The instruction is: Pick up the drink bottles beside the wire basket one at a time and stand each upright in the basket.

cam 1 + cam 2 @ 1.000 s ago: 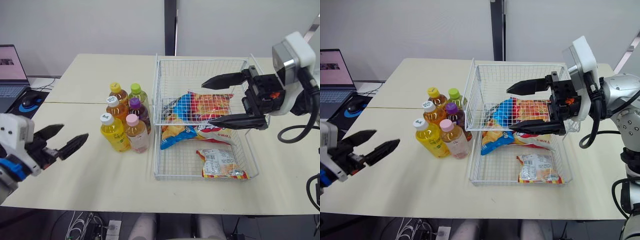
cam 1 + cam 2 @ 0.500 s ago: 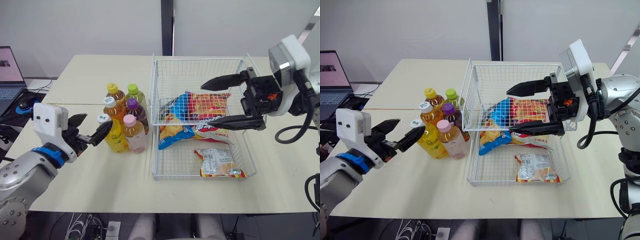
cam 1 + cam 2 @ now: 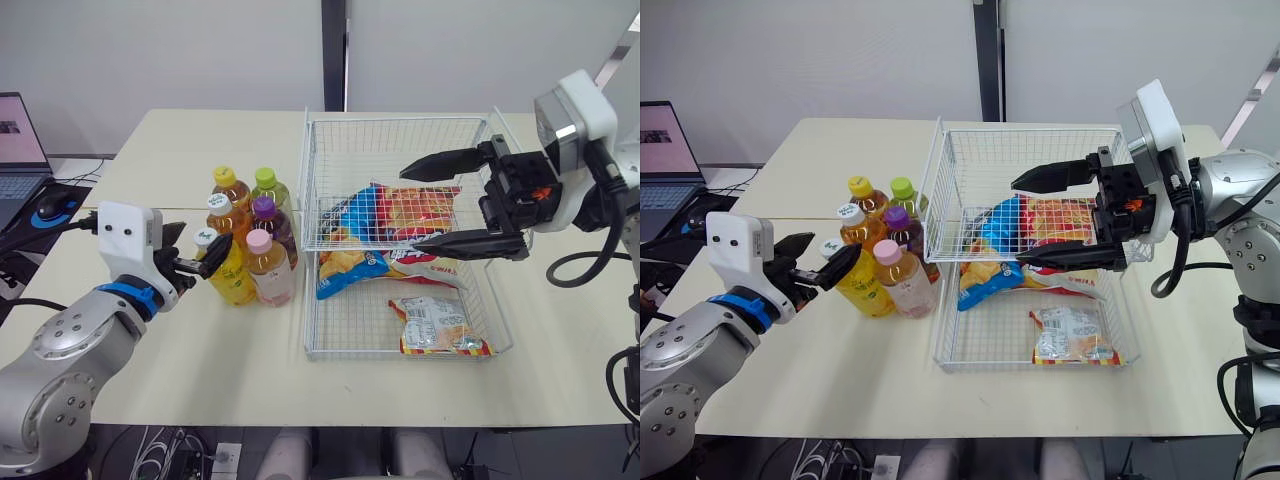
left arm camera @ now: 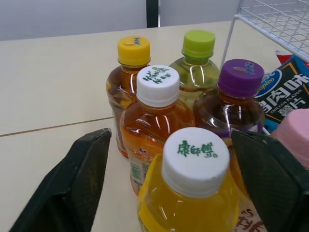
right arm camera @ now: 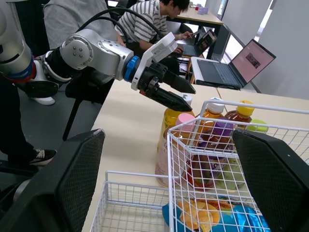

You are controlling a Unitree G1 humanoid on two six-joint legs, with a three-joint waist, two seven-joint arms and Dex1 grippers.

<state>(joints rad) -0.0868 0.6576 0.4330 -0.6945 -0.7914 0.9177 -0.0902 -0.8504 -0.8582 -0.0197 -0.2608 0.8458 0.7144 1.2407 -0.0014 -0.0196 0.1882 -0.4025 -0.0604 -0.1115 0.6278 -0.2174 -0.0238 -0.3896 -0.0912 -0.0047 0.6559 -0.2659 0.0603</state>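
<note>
Several drink bottles stand in a cluster just left of the wire basket [image 3: 400, 125]. The nearest is a yellow juice bottle [image 3: 228, 275] with a white cap [image 4: 194, 157]; a pink-capped bottle [image 3: 270, 272] stands beside it. Behind are white-capped [image 4: 157, 87], purple-capped [image 4: 240, 77], yellow-capped [image 4: 133, 50] and green-capped [image 4: 198, 44] bottles. My left gripper [image 3: 200, 250] is open, its fingers [image 4: 72, 188] on either side of the yellow juice bottle's cap, apart from it. My right gripper [image 3: 410, 208] hangs open over the basket's right half, empty.
Snack bags [image 3: 400, 210] and a small packet [image 3: 440, 325] lie in the basket. A laptop [image 3: 20, 135] and a mouse [image 3: 50, 205] sit at the far left. A person [image 5: 149, 19] sits at a desk beyond the table.
My left arm has moved a little to the right, bringing its open gripper up to the yellow juice bottle's cap. The right gripper has stayed over the basket.
</note>
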